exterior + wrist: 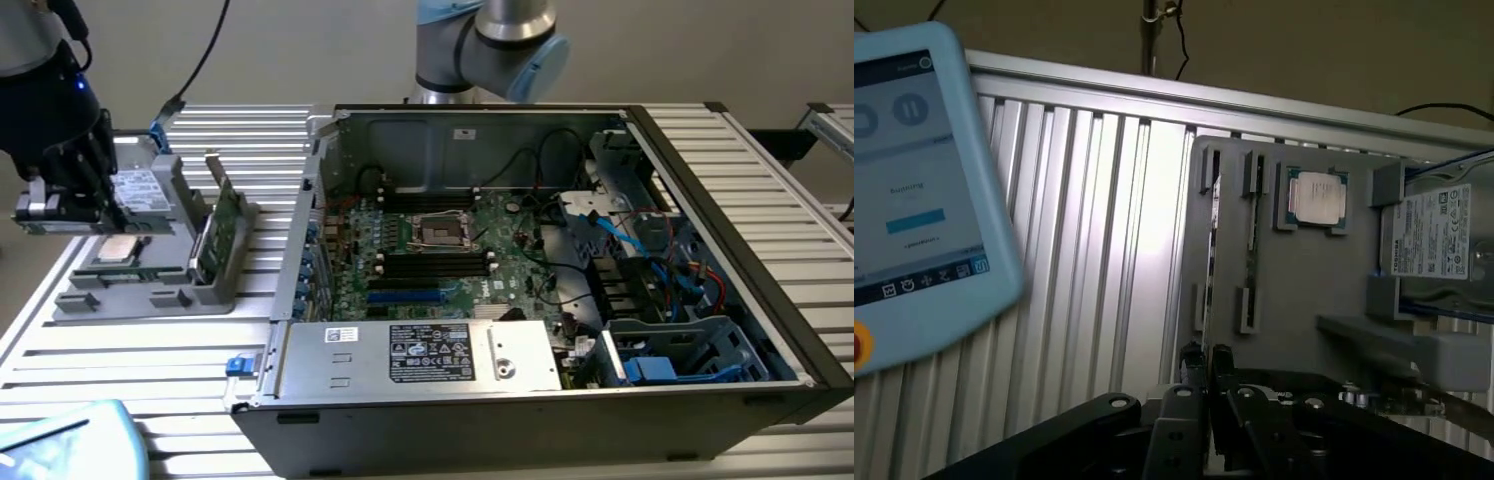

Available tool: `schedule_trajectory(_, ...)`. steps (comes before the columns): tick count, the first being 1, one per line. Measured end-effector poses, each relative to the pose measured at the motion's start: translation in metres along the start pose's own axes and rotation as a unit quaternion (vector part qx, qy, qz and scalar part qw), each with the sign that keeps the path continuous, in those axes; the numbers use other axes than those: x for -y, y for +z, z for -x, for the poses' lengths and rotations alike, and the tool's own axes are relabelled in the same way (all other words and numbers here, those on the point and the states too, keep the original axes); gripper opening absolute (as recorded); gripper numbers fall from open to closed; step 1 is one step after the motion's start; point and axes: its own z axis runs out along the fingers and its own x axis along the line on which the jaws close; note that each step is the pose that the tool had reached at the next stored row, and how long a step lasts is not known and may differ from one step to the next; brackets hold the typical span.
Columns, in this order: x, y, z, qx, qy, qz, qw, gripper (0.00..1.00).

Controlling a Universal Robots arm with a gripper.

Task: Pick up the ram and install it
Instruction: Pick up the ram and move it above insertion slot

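In the exterior view the gripper (64,215) hangs over the far side of a grey holder (147,290), the side on the exterior view's left, above a hard drive (138,190) and a square silver chip (120,250). The ram (227,235) is held in the gripper, lifted above that holder, with a taller green card on the side nearest the open computer case (747,300). The gripper has hold of the ram and the stick hangs from it, so the step in hand looks like the lift after the pick. It is closed. Done well, the next move should carry the stick to the computer's memory slot without twisting. In the wrist view the gripper (1207,365) sits low in the picture. In its grip the ram (1211,240) shows edge-on as a thin line running over the holder (1334,290), roughly in line with the gripper. The chip (1316,197) and the hard drive (1439,235) lie further across, and a touch-screen controller (914,180) rests on the ribbed table (1104,220). Keeping that thin line centred and parallel to the gripper on the way to the memory slot seems the surest check, since such a narrow edge leaves little room for drift.
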Motion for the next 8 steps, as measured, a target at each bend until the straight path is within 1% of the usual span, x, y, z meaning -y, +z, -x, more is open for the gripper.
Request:
schedule_trajectory(4,0.0137,-0.0087,-0.007,0.0003,0.0,0.0005,1.0,0.14)
schedule_trajectory(8,0.0304,-0.0145,-0.012,0.0005,0.0,0.0007,1.0,0.14)
